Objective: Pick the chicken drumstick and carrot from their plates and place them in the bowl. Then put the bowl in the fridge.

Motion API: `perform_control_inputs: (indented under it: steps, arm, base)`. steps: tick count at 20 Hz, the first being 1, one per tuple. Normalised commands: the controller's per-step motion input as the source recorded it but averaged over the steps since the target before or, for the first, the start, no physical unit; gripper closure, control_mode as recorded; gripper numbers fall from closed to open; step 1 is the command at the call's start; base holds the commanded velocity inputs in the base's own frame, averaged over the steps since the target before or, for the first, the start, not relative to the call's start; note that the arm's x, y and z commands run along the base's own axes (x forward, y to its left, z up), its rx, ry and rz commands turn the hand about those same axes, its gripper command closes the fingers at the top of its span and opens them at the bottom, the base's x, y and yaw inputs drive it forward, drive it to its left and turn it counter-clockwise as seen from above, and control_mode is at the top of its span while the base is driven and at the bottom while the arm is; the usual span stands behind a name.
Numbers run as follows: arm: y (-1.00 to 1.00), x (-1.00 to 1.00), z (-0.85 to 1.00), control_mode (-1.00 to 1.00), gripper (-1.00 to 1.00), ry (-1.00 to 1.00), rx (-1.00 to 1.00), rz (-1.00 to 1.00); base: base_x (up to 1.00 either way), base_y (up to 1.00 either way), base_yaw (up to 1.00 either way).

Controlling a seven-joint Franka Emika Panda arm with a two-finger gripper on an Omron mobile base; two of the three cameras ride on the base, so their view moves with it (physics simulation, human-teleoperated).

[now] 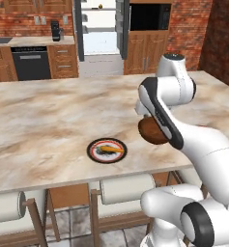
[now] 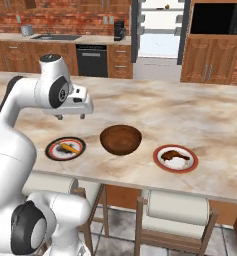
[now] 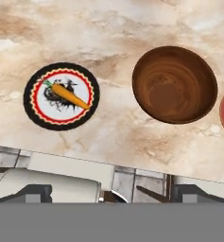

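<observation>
The carrot [image 3: 70, 96] lies on the dark-banded plate [image 3: 32, 101], also seen as carrot [image 1: 109, 150] on plate [image 1: 90, 151] near the counter's front edge. To its right stands the empty brown bowl [image 3: 175, 84], [image 2: 121, 139], partly hidden behind my arm in the left base view [image 1: 152, 134]. The chicken drumstick [image 2: 172, 154] rests on the red-rimmed white plate [image 2: 156, 157] right of the bowl. My gripper [image 2: 70, 118], [image 3: 114, 194] hangs open above the counter, over the near edge between carrot plate and bowl, holding nothing. The fridge [image 2: 160, 30] stands open at the back.
Marble island counter [image 1: 48, 111] with padded stools [image 1: 121, 188], [image 2: 177, 207] tucked under its front edge. A black dishwasher [image 1: 31, 65] and wooden cabinets line the back wall. A coffee machine [image 1: 55, 31] sits on the rear counter.
</observation>
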Motion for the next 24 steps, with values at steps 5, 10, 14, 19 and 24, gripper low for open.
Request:
perform_control_inputs:
  steps: [5, 10, 14, 19, 24]
  arm:
    - [0.40, 0.19, -0.29, -1.00, -1.00, 0.01, -0.04, 0.49]
    - [0.38, 0.18, -0.41, -1.00, -1.00, 0.05, -0.02, 0.50]
    - [0.56, 0.44, -0.40, -1.00, -1.00, 0.24, -0.18, 0.13]
    - [0.46, 0.51, -0.48, -1.00, -1.00, 0.27, -0.18, 0.07]
    - [0.25, 0.34, -0.58, -1.00, -1.00, 0.13, 0.00, 0.11]
  base:
    - [0.00, 0.00, 0.00]
    - [0.00, 0.00, 0.00]
    - [0.00, 0.00, 0.00]
    - [0.00, 0.00, 0.00]
    - [0.00, 0.00, 0.00]
